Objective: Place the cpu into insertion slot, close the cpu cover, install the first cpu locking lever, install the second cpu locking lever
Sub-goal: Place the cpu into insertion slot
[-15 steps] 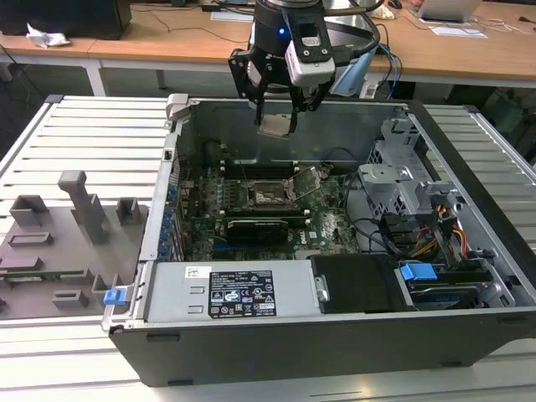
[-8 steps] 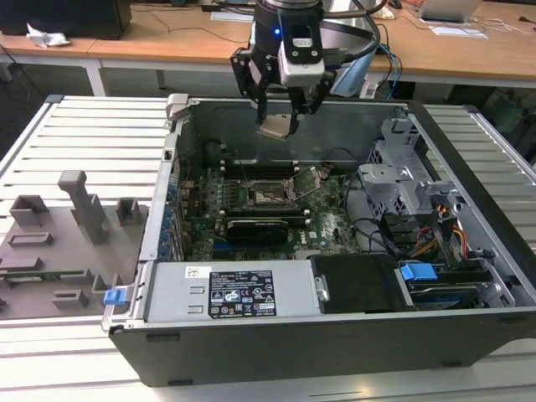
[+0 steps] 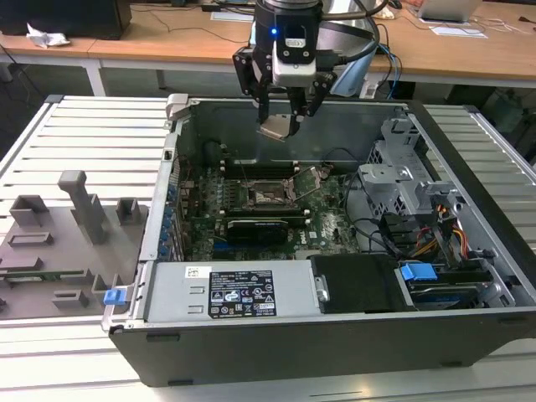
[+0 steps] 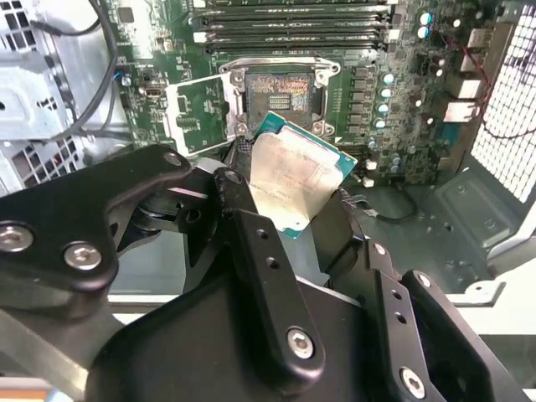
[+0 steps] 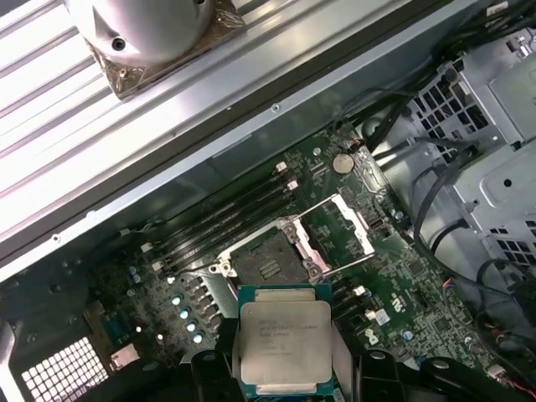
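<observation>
My gripper (image 3: 283,124) hangs over the back of an open computer case (image 3: 159,226), shut on the cpu (image 3: 279,128). The chip's dull silver top and green edge show between the black fingers (image 4: 251,243) in both wrist views, as the cpu (image 4: 297,180) and the cpu (image 5: 283,347). It is held in the air, slightly tilted, well above the green board. Below it lies the insertion slot (image 4: 280,92), a bare square socket (image 5: 266,260) with a dark centre (image 3: 270,195). The cpu cover (image 4: 197,113) is swung open beside the slot, its frame (image 5: 339,230) standing up from the hinge.
Long memory slots (image 4: 293,21) run beside the socket. A black card (image 3: 260,226) lies across the board. A grey power supply (image 3: 239,293) fills the case front, a metal drive cage (image 3: 402,180) with cables stands at the exterior view's right. A grey fixture plate (image 3: 59,243) lies left of the case.
</observation>
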Robot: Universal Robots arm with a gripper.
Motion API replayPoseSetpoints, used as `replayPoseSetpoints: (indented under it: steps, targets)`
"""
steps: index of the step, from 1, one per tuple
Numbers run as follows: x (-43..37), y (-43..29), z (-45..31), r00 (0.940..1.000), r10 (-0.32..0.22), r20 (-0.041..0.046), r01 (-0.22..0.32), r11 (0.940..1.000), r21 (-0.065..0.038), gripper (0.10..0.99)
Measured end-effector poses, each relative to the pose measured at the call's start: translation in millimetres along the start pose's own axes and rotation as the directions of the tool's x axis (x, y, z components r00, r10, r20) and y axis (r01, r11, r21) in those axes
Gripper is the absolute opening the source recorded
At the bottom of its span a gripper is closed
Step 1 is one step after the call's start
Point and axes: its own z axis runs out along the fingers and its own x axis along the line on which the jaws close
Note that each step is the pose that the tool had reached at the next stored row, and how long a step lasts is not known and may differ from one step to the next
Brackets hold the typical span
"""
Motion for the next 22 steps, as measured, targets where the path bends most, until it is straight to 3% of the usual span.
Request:
replayPoseSetpoints:
  steps: [22]
  targets:
    - [-0.1,-0.3,3.3,0.9997,0.025,0.0017,-0.025,0.9997,0.000,0.529]
